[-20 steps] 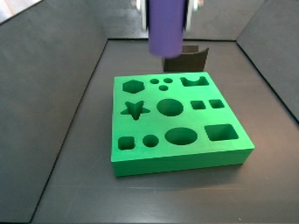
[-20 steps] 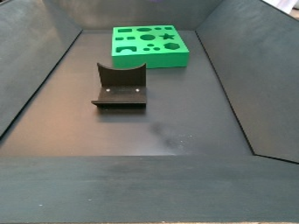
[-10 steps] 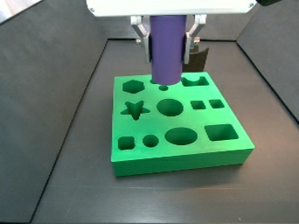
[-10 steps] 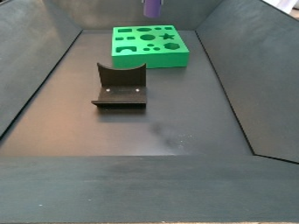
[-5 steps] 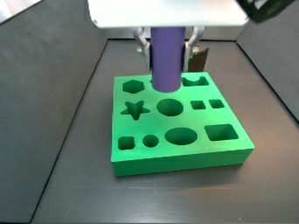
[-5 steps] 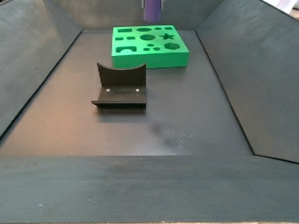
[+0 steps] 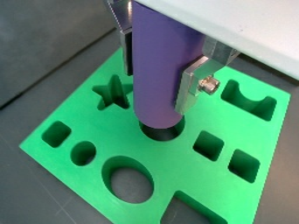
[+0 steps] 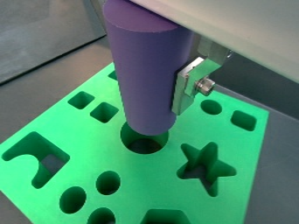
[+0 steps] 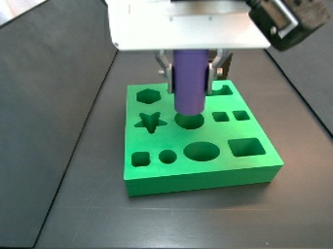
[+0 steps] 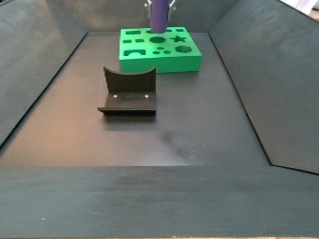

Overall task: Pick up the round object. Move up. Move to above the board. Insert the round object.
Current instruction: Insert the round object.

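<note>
**Peg lowered onto the large round hole**

I have the pincer (image 7: 163,66) clamped on the round object (image 7: 162,74), a smooth, matte purple cylinder, its flat silver fingers (image 7: 194,80) pressed against the sides. In both wrist views the peg stands upright with its lower end at the mouth of the board's large round hole, near the middle of the slab. The board (image 8: 251,175) is thick, bright green and foam-like, cut with a star (image 8: 201,164), an oval, squares and small circles. In a side view the round object (image 9: 192,85) reaches down to the board (image 9: 208,175); half a second ago it hung higher, over the back holes. In a side view the dark L-shaped fixture (image 10: 127,91) stands on the floor, in front of the board (image 10: 184,59), apart from it.
</note>
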Tool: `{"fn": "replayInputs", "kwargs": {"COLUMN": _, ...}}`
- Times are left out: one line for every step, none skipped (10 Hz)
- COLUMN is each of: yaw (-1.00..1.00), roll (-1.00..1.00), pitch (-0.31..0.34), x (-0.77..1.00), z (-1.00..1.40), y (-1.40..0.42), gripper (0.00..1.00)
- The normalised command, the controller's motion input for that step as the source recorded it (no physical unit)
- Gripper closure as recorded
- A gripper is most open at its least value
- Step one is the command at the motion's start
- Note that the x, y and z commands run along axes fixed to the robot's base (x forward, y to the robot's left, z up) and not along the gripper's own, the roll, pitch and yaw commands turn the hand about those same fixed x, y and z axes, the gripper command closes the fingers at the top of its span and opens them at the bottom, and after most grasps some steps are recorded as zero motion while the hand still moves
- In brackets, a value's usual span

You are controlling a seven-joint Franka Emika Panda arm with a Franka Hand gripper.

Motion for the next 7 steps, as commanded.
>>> {"fn": "replayInputs", "kwargs": {"yaw": 0.0, "roll": 0.04, "pitch": -0.047, "x": 0.24, "z": -0.31, "y": 0.0, "gripper": 1.0}}
{"fn": "replayInputs", "kwargs": {"yaw": 0.0, "roll": 0.05, "pitch": -0.066, "x": 0.17, "z": -0.36, "y": 0.0, "gripper": 1.0}}
{"fn": "replayInputs", "kwargs": {"yaw": 0.0, "roll": 0.08, "pitch": -0.073, "x": 0.0, "z": -0.45, "y": 0.0, "gripper": 1.0}}
{"fn": "replayInputs", "kwargs": {"yaw": 0.0, "roll": 0.0, "pitch": -0.074, "x": 0.0, "z": -0.38, "y": 0.04, "gripper": 1.0}}
{"fn": "replayInputs", "kwargs": {"yaw": 0.0, "roll": 0.0, "pitch": -0.083, "x": 0.0, "z": -0.29, "y": 0.03, "gripper": 1.0}}
{"fn": "replayInputs", "kwargs": {"yaw": 0.0, "roll": -0.02, "pitch": -0.067, "x": 0.0, "z": -0.15, "y": 0.03, "gripper": 1.0}}
{"fn": "replayInputs", "kwargs": {"yaw": 0.0, "roll": 0.01, "pitch": 0.0, "x": 0.0, "z": -0.01, "y": 0.0, "gripper": 1.0}}
